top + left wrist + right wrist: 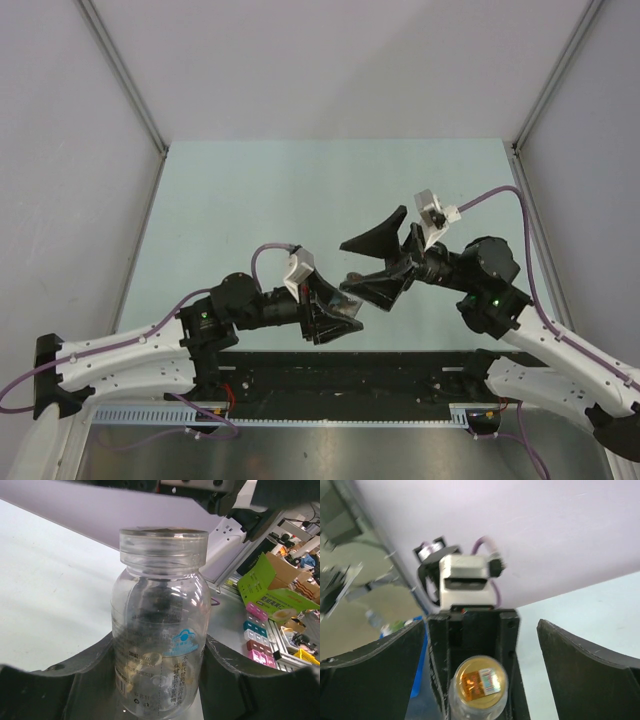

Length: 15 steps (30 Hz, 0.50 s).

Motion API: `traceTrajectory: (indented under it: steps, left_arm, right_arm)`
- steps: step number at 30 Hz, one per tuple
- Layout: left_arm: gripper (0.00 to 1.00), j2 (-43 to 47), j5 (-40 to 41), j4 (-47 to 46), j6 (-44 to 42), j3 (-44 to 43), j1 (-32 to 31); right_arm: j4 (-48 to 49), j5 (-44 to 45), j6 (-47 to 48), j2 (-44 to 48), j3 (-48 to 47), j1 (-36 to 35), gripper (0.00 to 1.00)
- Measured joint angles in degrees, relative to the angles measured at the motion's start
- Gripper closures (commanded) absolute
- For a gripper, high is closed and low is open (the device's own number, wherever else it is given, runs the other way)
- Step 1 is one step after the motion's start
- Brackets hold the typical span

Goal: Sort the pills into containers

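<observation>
My left gripper is shut on a small clear bottle and holds it above the table's near middle. In the left wrist view the bottle stands between the black fingers, with pale pieces showing low inside it. My right gripper is open, with its jaws wide on either side of the bottle's mouth end and not touching it. In the right wrist view the bottle's tan sealed top faces the camera. A bright-blue strip shows beside it. I cannot tell whether it is the pill box.
The pale green table is walled by white panels at the back and sides. Off the table, in the left wrist view, lie a green carton and several coloured pill boxes.
</observation>
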<state>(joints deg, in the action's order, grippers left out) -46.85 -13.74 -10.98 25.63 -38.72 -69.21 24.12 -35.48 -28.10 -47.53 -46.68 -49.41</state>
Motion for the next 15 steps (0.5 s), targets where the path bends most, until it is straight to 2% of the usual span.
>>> traceTrajectory:
  steps: [2, 10, 12, 15]
  left_arm:
    - [1.0, 0.1, 0.5, 0.0, 0.0, 0.0, 0.0]
    - [1.0, 1.0, 4.1, 0.9, 0.5, 0.0, 0.0]
    - [0.99, 1.0, 4.7, 1.4, 0.5, 0.0, 0.0]
    - [1.0, 0.9, 5.4, 2.0, 0.5, 0.0, 0.0]
  right_arm:
    - [-3.5, 5.7, -0.6, 0.5, -1.6, 0.0, 0.0]
    - [-22.7, 37.9, -5.0, 1.8, -10.9, -1.7, 0.0]
    - [-27.7, 43.2, -5.4, 2.0, -11.8, -2.9, 0.0]
    - [-32.7, 46.6, -7.1, 1.3, -12.8, -4.9, 0.0]
